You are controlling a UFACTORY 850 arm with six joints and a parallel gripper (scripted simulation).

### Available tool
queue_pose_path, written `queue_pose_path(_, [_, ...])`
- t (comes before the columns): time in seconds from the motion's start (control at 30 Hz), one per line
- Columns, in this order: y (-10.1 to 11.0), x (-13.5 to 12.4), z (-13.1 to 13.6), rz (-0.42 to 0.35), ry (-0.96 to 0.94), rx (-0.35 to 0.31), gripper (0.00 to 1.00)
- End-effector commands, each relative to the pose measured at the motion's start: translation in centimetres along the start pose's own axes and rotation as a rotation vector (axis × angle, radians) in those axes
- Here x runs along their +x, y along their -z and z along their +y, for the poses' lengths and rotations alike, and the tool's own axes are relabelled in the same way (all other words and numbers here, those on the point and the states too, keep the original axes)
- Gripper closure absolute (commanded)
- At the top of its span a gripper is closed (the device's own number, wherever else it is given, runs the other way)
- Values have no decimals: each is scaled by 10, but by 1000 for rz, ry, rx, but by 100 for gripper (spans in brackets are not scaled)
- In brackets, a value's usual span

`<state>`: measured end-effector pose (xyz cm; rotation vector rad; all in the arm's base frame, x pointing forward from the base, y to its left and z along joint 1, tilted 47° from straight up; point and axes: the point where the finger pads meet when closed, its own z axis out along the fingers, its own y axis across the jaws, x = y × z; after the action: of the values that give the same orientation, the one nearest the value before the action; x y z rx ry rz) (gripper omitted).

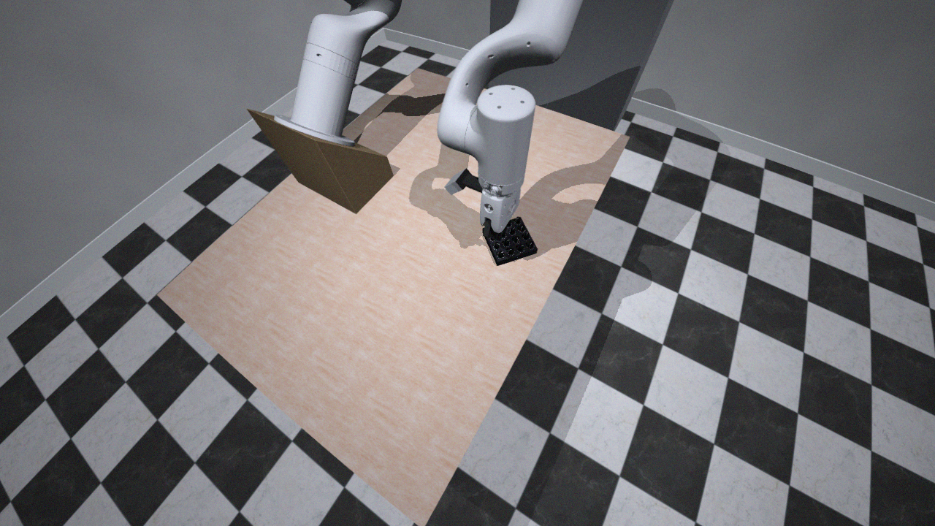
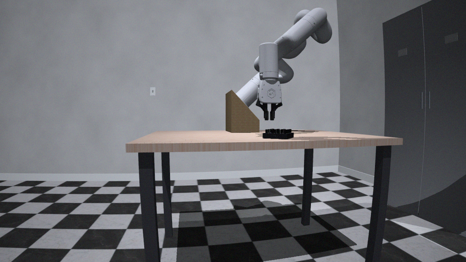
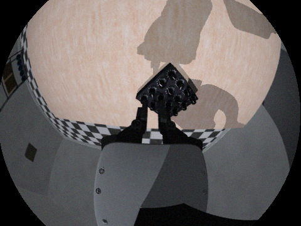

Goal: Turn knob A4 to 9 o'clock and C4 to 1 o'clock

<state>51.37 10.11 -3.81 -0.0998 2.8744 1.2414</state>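
The black knob box [image 1: 513,240] stands on the wooden table near its right edge. It also shows in the side view [image 2: 277,133] and in the wrist view [image 3: 168,91], turned like a diamond. The knob names and white lines are too small to read. My gripper [image 1: 490,230] [image 2: 269,118] points straight down and hangs a little above the box's left end, clear of the knobs. Its fingers stand a narrow gap apart with nothing between them. In the wrist view the fingertips lie over the near-left corner of the box.
A brown wedge-shaped block [image 1: 326,163] [image 2: 239,114] carries the arm's base at the back left of the table. The table's right edge [image 1: 575,242] runs close beside the box. A dark cabinet [image 2: 423,97] stands at the far right.
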Motion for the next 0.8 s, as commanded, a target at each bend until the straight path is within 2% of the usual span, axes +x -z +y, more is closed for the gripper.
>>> queue_pose_path(0.0, [4, 5, 5, 9, -155, 3, 81])
queue_pose_path(0.07, [4, 5, 5, 9, -155, 3, 81])
queue_pose_path(0.1, [5, 8, 7, 9, -231, 3, 81])
queue_pose_path(0.4, [9, 17, 15, 8, -450, 5, 81])
queue_pose_path(0.77, [9, 18, 15, 8, -458, 5, 81])
